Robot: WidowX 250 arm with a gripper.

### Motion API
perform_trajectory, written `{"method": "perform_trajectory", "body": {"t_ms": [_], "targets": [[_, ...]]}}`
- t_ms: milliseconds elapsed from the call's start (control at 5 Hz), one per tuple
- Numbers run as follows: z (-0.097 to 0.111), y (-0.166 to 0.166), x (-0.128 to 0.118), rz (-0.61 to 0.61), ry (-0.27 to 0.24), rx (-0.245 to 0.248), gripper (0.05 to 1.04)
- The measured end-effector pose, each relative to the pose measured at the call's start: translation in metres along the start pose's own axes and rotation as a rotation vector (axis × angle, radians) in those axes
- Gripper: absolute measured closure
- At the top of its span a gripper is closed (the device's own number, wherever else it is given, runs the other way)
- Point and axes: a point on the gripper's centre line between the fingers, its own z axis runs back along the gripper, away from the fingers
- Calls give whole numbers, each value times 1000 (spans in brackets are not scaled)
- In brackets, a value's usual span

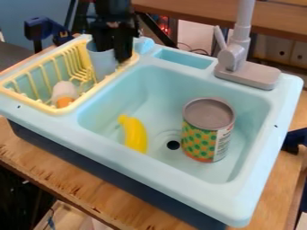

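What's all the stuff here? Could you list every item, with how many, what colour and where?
Plastic toy sink: one, light blue, on the wooden table
Wooden table: one, brown, underneath
Wire-style dish rack: one, pale yellow, sink's left side
Plastic cup: one, pale grey-blue, in the rack
Rounded object: one, white and orange, in the rack
Toy banana: one, yellow, in the basin
Patterned tin can: one, green and orange, upright in the basin
Toy faucet: one, grey, behind the basin
Robot arm with claw: one, black, at the cup
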Motion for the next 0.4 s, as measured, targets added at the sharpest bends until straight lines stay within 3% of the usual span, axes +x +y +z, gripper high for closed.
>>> {"method": "perform_trajectory", "body": {"t_ms": [200,400], "targets": [[15,0,6,57,-25,-18,188],[24,5,5,102,-11,22,77]]}}
